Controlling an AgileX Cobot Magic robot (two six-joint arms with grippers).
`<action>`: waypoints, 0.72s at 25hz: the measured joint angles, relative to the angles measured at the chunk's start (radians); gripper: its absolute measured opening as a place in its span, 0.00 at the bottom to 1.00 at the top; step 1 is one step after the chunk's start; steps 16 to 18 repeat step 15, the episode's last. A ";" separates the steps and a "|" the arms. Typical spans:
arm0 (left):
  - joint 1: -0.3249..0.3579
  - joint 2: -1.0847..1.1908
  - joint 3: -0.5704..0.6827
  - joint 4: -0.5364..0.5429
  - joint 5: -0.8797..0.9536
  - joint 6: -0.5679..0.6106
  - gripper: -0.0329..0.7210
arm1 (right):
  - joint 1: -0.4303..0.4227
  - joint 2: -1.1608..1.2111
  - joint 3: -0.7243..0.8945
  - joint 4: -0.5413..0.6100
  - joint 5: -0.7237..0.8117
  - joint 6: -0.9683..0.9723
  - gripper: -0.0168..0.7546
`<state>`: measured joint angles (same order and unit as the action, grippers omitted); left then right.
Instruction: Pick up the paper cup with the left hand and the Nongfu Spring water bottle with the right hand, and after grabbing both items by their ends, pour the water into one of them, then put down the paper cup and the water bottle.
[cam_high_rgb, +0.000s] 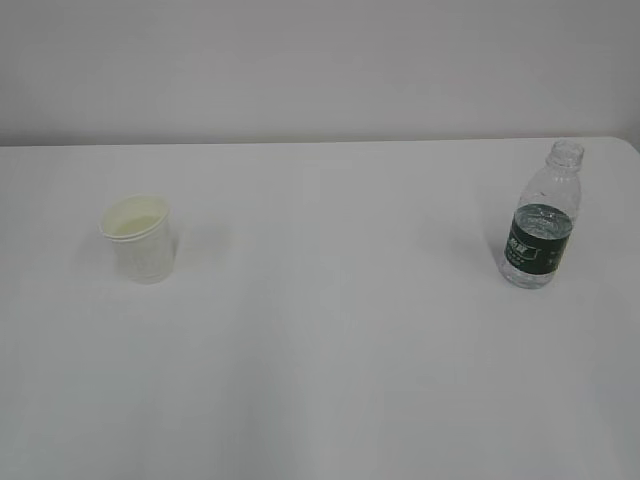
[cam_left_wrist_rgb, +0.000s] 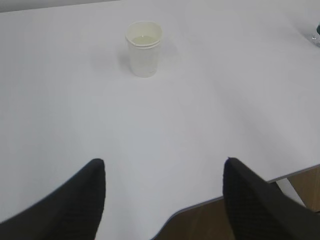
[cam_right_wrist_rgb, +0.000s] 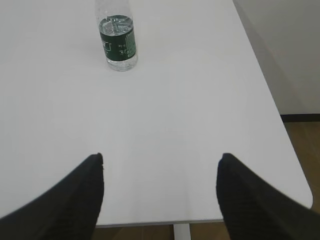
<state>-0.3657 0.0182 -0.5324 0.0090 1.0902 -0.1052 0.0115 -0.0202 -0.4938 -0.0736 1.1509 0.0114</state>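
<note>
1. A plain pale wall backs a white table (cam_high_rgb: 330, 380); nothing else stands on it besides the two task items.
2. The paper cup (cam_high_rgb: 140, 238) stands upright on the left, well apart from the Nongfu Spring water bottle (cam_high_rgb: 541, 222), which stands upright and uncapped near the right edge.
3. The left tool (cam_left_wrist_rgb: 164, 200) is spread wide and empty, short of the cup; it should advance straight ahead and straddle the cup's lower wall without nudging it.
4. The right tool (cam_right_wrist_rgb: 160, 197) is likewise spread and empty; the bottle sits left of its centreline, so I would shift left first, then close on the ribbed body gently.
</note>
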 joint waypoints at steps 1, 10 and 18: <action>0.000 0.000 0.000 0.000 0.000 0.000 0.74 | 0.000 0.000 0.000 0.000 0.000 0.000 0.71; 0.000 0.000 0.000 0.000 0.000 0.000 0.74 | 0.000 0.000 0.000 0.000 0.000 0.000 0.71; 0.000 0.000 0.000 0.001 0.000 0.000 0.74 | 0.000 0.000 0.000 0.000 0.000 0.000 0.71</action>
